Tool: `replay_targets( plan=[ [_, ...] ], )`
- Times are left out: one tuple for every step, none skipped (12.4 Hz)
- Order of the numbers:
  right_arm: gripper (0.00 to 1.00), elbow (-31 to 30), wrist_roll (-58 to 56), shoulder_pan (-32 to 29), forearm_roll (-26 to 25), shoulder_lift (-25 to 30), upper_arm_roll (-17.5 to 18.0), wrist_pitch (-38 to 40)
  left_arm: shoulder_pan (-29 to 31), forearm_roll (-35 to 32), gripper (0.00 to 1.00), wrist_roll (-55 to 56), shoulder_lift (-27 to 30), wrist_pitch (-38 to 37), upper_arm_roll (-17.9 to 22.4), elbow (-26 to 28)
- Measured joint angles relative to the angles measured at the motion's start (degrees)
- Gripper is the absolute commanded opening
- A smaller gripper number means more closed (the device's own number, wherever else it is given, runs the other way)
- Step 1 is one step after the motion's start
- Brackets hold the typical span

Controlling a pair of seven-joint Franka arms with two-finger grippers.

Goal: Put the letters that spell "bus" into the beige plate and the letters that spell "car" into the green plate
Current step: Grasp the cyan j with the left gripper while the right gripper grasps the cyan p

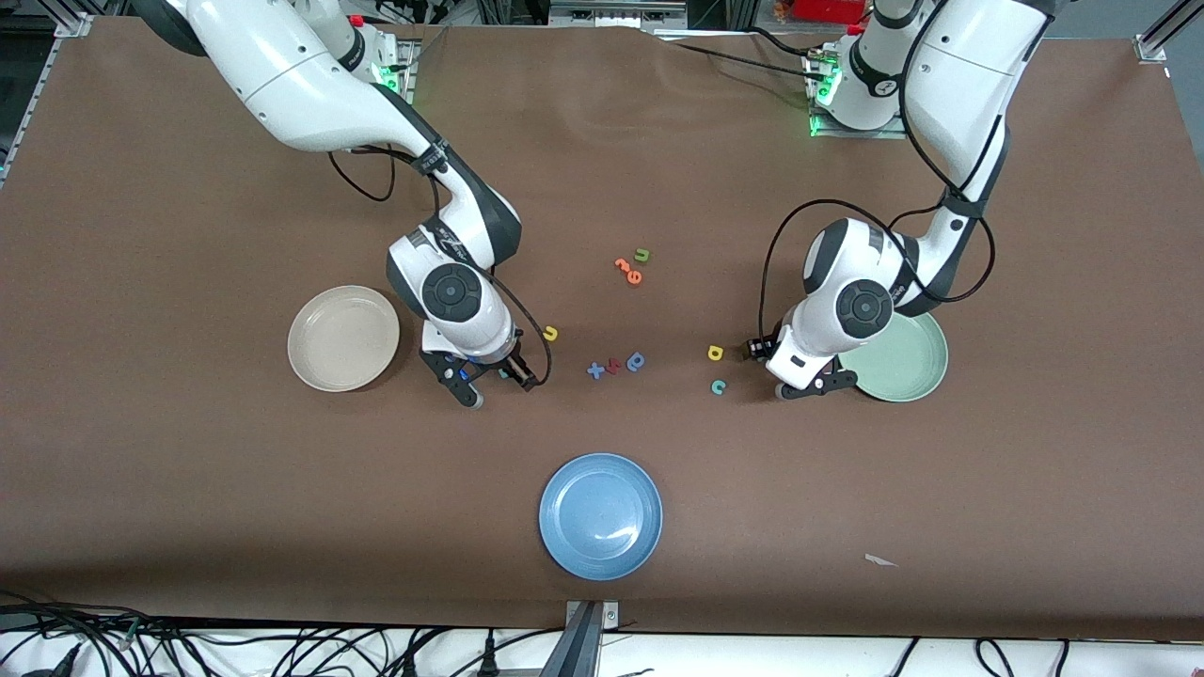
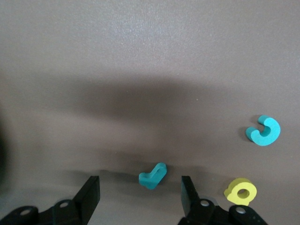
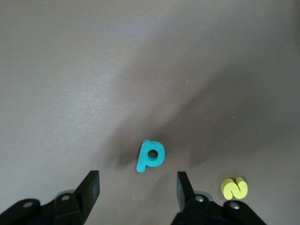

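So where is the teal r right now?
The teal r lies on the brown table, between the open fingers of the left pincer in the left wrist view, beside the yellow a and teal c, near the green plate.

Even overhead light; soft shadows in wrist views; focus sharp.

Table cover (image 1: 188, 489): brown, matt, cloth-like, faintly wrinkled. Blue plate (image 1: 564, 545): smooth, glossy, with highlights. Beige plate (image 1: 310, 367) and green plate (image 1: 926, 371): smooth, low sheen. Teal r (image 2: 153, 176), teal b (image 3: 151, 155): matt, foam-like. Arm shells (image 1: 282, 75): glossy white plastic.
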State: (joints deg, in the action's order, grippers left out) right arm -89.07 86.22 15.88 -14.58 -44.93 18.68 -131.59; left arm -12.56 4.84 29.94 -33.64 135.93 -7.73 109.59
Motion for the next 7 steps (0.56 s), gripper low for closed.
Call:
replay_targets(
  plan=[
    [0.65, 0.1, 0.4, 0.0, 0.0, -0.4, 0.0, 0.0, -0.2, 0.0, 0.75, 0.5, -0.4, 1.0, 0.0, 0.0],
    [0.65, 0.1, 0.6, 0.0, 0.0, -0.6, -0.1, 0.0, -0.6, 0.0, 0.72, 1.2, -0.8, 2.3, 0.0, 0.0],
    [0.65, 0.1, 0.6, 0.0, -0.1, -0.7, -0.2, 0.0, -1.0, 0.0, 0.68, 1.5, -1.3, 3.2, 0.0, 0.0],
    [0.65, 0.1, 0.7, 0.0, -0.5, -0.7, -0.4, 0.1, -1.1, 0.0, 0.61, 1.8, -1.5, 3.6, 0.0, 0.0],
    [0.65, 0.1, 0.7, 0.0, -1.4, -0.9, -0.4, 0.1, -1.2, 0.0, 0.55, 2.0, -1.5, 3.6, 0.1, -0.1],
    [0.64, 0.1, 0.9, 0.0, -2.7, -1.1, -0.6, 0.2, -1.1, 0.0, 0.48, 2.2, -1.4, 3.6, 0.2, -0.1],
    [0.64, 0.2, 1.0, 0.0, -3.7, -1.6, -0.8, 0.2, -1.2, 0.0, 0.39, 2.5, -1.4, 3.6, 0.2, -0.1]
  ],
)
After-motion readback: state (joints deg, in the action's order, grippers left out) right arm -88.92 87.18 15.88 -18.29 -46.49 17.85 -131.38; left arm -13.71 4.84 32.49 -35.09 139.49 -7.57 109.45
